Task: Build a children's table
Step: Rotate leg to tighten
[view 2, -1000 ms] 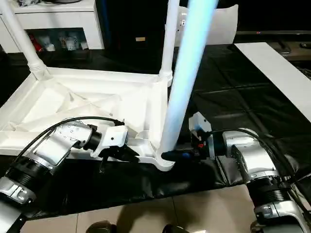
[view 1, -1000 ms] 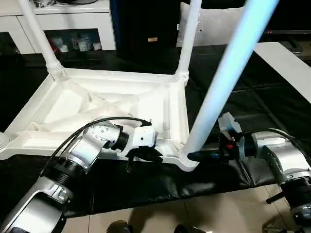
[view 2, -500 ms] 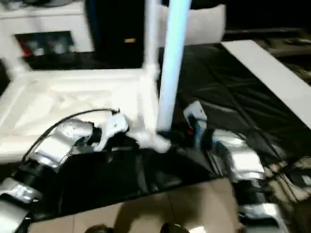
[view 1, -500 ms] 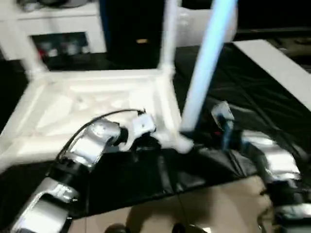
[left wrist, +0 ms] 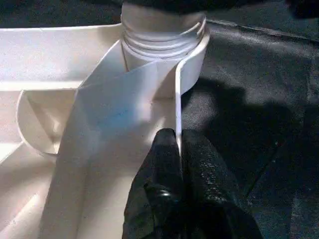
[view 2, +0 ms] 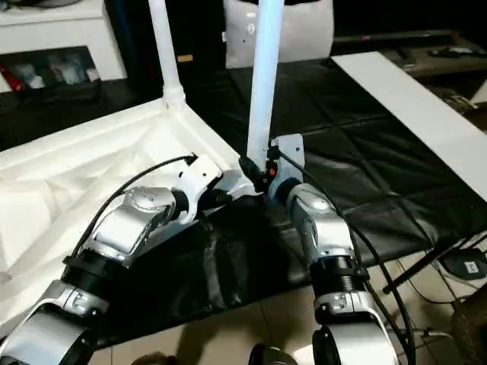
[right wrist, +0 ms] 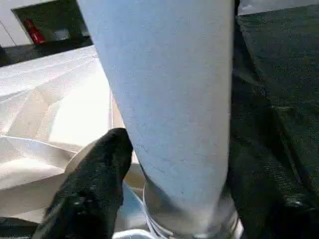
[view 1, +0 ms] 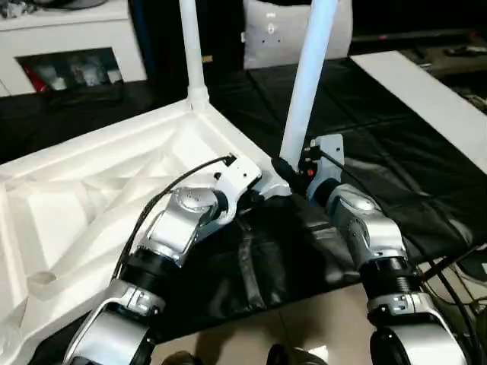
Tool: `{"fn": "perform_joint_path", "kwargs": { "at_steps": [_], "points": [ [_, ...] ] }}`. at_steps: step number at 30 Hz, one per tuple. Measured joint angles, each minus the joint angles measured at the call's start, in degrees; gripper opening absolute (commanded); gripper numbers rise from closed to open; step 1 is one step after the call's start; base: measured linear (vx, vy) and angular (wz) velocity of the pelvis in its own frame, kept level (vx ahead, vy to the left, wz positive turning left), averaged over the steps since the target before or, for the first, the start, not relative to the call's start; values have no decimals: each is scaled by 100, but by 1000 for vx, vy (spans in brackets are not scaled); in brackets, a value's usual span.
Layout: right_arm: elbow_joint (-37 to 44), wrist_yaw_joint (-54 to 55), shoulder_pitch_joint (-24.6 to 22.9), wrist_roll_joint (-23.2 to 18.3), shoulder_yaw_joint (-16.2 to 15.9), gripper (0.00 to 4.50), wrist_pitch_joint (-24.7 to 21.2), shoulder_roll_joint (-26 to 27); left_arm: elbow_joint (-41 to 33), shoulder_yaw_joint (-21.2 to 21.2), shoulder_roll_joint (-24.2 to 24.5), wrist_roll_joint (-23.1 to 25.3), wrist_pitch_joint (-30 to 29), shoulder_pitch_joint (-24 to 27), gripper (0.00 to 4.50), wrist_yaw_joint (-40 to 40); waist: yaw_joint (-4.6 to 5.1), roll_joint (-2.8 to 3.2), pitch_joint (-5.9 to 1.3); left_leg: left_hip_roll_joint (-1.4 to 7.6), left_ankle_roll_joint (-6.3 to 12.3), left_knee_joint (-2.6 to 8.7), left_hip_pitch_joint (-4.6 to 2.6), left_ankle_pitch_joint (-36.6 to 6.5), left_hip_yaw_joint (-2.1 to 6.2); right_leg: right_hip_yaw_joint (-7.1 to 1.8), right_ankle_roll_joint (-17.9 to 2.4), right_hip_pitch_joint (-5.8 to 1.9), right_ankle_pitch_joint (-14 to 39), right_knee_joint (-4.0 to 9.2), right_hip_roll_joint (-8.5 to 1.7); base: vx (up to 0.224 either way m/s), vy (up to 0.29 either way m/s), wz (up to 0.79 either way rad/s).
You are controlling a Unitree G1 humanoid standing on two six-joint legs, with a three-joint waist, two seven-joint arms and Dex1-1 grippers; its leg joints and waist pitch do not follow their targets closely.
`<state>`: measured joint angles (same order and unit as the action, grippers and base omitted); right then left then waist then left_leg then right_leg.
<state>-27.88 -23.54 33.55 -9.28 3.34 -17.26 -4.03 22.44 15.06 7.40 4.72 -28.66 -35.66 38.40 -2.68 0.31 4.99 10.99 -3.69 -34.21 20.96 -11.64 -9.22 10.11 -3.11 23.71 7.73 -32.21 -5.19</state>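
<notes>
Three legs point(view 1: 308, 84) stand upright in the upturned top point(view 1: 91, 190); left tool point(left wrist: 179, 149) pinches its rim, right tool point(right wrist: 169, 164) clamps the near leg.

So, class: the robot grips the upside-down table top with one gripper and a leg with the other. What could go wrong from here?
1. The left gripper pinches just a thin rim wall of the table top; it might slip if the top twists.
2. The right gripper straddles the near leg close above its collar; turning could cross-thread it.
3. The top's near corner sits by the work table edge and could slide off.
</notes>
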Motion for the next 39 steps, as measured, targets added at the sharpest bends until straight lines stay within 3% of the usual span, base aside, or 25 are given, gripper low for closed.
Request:
{"fn": "perform_joint_path", "kwargs": {
  "at_steps": [5, 12, 14, 17, 22, 30, 39],
  "points": [
    [21, -188, -42, 13, -76, 364, 81, -202, -59, 119, 64, 11, 107, 0, 0, 69, -72, 0, 0, 0, 10, -23, 12, -4, -21, -19, -11, 61, 8, -49, -6, 0, 0, 0],
    [257, -1565, -393, -71, -303, 422, 299, -1045, 44, 383, 506, 6, 719, 23, 0, 772, -191, 1, 1, 2, -6, -36, 5, 7, -27, -26, 8, 60, 18, -72, -6, 0, 0, 0],
    [302, -2009, -471, -97, -391, 422, 416, -1356, 54, 449, 683, -7, 922, 51, 0, 1055, -242, 1, 1, 4, -12, -35, -2, 11, -27, -26, 8, 46, 17, -73, -6, 0, 0, 0],
    [307, -2561, -492, -130, -441, 422, 580, -1664, 102, 503, 936, -14, 1222, 90, 0, 1435, -258, 1, 1, 3, -24, -35, -50, 13, -28, -25, 10, 13, 18, -70, -7, 0, 0, 0],
    [533, -3787, -714, -364, -569, 422, 809, -2150, 156, 639, 1244, -134, 1723, 119, 0, 2168, -278, 0, 1, 2, -31, -35, -66, 7, -29, -27, 14, -20, 17, -55, -10, 0, 0, 0],
    [740, -5111, -800, -601, -967, 349, 720, -2568, 216, 842, 1630, -336, 2368, 131, 0, 3263, -367, -1, 0, 3, -20, -30, -74, 14, -29, -25, 16, -30, 18, -52, -9, 0, 0, 0],
    [751, -5680, -799, -623, -1203, 262, 621, -2671, 215, 965, 1721, -403, 2595, 124, 0, 3701, -389, -9, -3, 3, -25, -30, -76, 11, -29, -26, 19, -35, 20, -49, -10, 0, 0, 0]
  ]
}}
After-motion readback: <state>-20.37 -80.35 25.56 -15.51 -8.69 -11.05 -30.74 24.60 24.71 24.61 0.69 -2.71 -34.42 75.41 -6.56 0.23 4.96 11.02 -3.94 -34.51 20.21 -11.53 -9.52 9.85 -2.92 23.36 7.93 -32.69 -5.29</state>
